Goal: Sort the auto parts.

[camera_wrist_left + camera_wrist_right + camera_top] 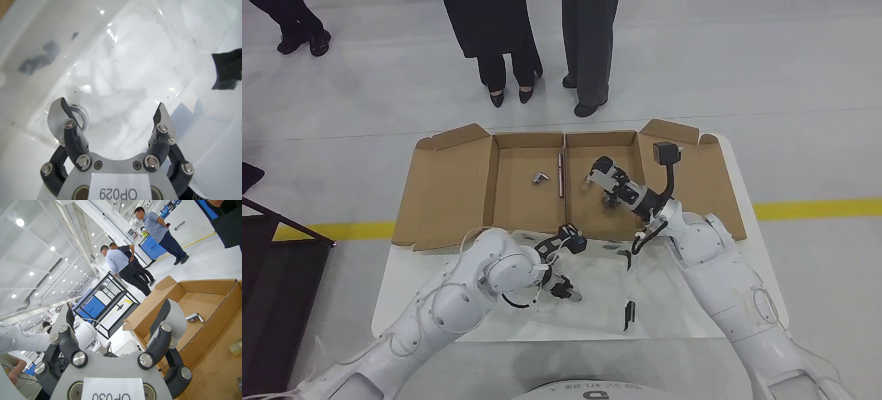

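- So, left gripper (111,103) is spread wide, low over the white table (702,310), with a metal ring (84,118) just beside one finger
- right gripper (117,306) is wide open too, holding nothing, above the cardboard box (204,287)
- shiny metal part (194,317) lies inside that box

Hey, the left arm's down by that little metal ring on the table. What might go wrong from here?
1. The metal ring lies flat right by one finger of the left gripper, not centred between its open jaws. Closing may just shove it aside.
2. The ring is thin and the white table looks glossy, so it may slide rather than lift.
3. The right gripper hangs open over the cardboard box. A delivery there might crowd both arms.
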Tool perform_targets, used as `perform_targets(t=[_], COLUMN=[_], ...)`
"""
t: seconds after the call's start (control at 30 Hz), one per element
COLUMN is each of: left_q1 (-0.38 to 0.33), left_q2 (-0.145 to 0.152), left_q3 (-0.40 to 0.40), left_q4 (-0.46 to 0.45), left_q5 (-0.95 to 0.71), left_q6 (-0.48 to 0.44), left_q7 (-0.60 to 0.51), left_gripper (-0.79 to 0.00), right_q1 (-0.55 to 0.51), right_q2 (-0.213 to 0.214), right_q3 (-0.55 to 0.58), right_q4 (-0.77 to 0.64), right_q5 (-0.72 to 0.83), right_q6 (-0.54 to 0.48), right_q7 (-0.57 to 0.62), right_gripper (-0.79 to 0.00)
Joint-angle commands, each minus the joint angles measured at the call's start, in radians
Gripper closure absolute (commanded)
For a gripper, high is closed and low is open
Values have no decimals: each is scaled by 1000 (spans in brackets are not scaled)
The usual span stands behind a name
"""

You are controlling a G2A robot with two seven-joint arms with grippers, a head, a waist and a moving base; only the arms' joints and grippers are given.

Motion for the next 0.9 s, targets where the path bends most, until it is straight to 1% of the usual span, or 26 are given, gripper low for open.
perform_targets(t=[0.0, 0.2, 0.43, 0.53, 0.67, 0.73, 0.77, 0.8, 0.87], left_q1=[1, 29, 103, 120, 122, 116, 114, 112, 109], left_q2=[2, 17, 44, 52, 54, 52, 52, 51, 50], left_q3=[-3, -35, -109, -136, -142, -141, -141, -141, -142], left_q4=[-8, -50, -130, -135, -122, -113, -109, -106, -101], left_q5=[2, 36, 123, 133, 127, 124, 127, 131, 139], left_q6=[-17, -14, 35, 44, 43, 48, 53, 58, 70], left_q7=[11, 33, 89, 95, 87, 88, 91, 93, 99], left_gripper=[-730, -730, -736, -739, -723, -690, -656, -573, -462], right_q1=[0, 0, 0, 0, 0, 0, 0, 0, 0], right_q2=[0, 0, 0, 0, 0, 0, 0, 0, 0], right_q3=[0, 0, 0, 0, 0, 0, 0, 0, 0], right_q4=[0, 0, 0, 0, 0, 0, 0, 0, 0], right_q5=[0, 0, 0, 0, 0, 0, 0, 0, 0], right_q6=[0, 0, 0, 0, 0, 0, 0, 0, 0], right_q7=[0, 0, 0, 0, 0, 0, 0, 0, 0], right_gripper=[-785, -785, -785, -785, -785, -785, -785, -785, -785])
